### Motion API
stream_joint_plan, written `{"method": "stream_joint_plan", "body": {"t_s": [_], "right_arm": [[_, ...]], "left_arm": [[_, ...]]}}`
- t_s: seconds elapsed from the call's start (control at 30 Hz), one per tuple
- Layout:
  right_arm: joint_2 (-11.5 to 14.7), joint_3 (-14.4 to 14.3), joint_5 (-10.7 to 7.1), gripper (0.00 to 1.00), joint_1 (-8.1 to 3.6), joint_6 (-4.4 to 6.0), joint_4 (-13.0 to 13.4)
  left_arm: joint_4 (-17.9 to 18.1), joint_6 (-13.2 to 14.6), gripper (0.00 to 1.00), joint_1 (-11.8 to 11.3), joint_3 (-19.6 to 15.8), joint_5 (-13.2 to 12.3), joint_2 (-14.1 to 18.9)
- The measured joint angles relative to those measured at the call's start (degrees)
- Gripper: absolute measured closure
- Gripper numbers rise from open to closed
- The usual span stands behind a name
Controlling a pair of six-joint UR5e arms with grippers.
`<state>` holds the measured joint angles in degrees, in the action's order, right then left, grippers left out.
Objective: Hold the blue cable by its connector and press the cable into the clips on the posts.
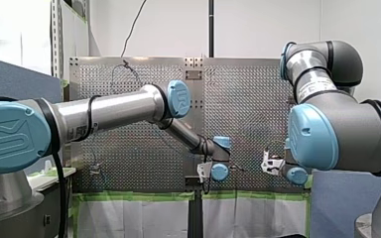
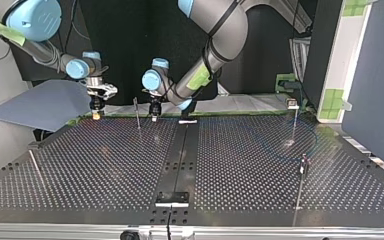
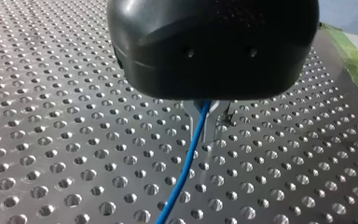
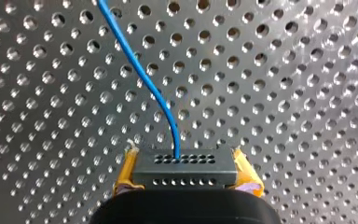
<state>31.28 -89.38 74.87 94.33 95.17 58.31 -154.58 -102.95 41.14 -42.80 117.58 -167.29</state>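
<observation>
At the top view's far left, my right gripper hangs over the table, connector pinched between its fingers; my left gripper sits just right, cable between its fingers, one post between the two grippers.

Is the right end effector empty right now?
No, the right end effector has its yellow pads clamped on the connector, with the cable running out of it.
</observation>
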Motion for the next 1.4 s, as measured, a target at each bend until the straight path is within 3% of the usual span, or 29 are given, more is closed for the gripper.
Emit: {"method": "stream_joint_plan", "body": {"t_s": [0.23,0.6,0.63,0.67,0.7,0.73,0.93,0.97,1.0,1.07,1.1,1.13,1.4], "right_arm": [[-0.1,1.8,-2.57,1.00,0.09,0.40,-0.4],[-0.2,2.9,-2.97,1.00,0.13,2.06,-0.3],[-0.2,2.9,-2.99,1.00,0.15,2.09,-0.3],[-0.2,2.9,-3.00,1.00,0.15,2.11,-0.3],[-0.2,2.9,-3.02,1.00,0.17,2.12,-0.3],[-0.2,2.9,-3.02,1.00,0.19,2.12,-0.3],[-0.2,2.9,-3.07,1.00,0.45,2.14,-0.3],[-0.2,2.9,-3.10,1.00,0.48,2.14,-0.3],[-0.2,2.9,-3.19,1.00,0.51,2.14,-0.4],[-0.3,2.9,-3.38,1.00,0.53,2.14,-0.4],[-0.3,2.9,-3.52,1.00,0.55,2.14,-0.4],[-0.3,2.9,-3.61,1.00,0.58,2.14,-0.4],[-0.3,2.9,-3.83,1.00,0.82,2.14,-0.5]], "left_arm": [[0.2,0.1,1.00,0.1,0.0,0.0,0.0],[1.3,0.1,1.00,-0.3,0.0,0.1,0.0],[1.4,0.1,0.89,-0.3,0.0,0.1,0.0],[1.6,0.2,0.71,-0.3,0.0,0.0,0.0],[1.7,0.3,0.71,-0.3,0.0,-0.1,0.0],[1.8,0.4,0.62,-0.3,0.0,-0.1,0.0],[1.9,2.5,0.60,0.3,-0.2,-0.3,0.0],[1.8,2.8,0.50,0.3,-0.3,-0.6,0.0],[1.7,3.1,0.50,0.3,-0.5,-0.9,0.0],[1.5,3.6,0.24,0.3,-1.0,-1.3,0.1],[1.5,4.1,0.24,0.2,-1.3,-1.6,0.1],[1.4,4.4,0.03,0.2,-1.6,-1.8,0.1],[-0.1,7.3,0.00,0.4,-4.6,-0.1,1.7]]}}
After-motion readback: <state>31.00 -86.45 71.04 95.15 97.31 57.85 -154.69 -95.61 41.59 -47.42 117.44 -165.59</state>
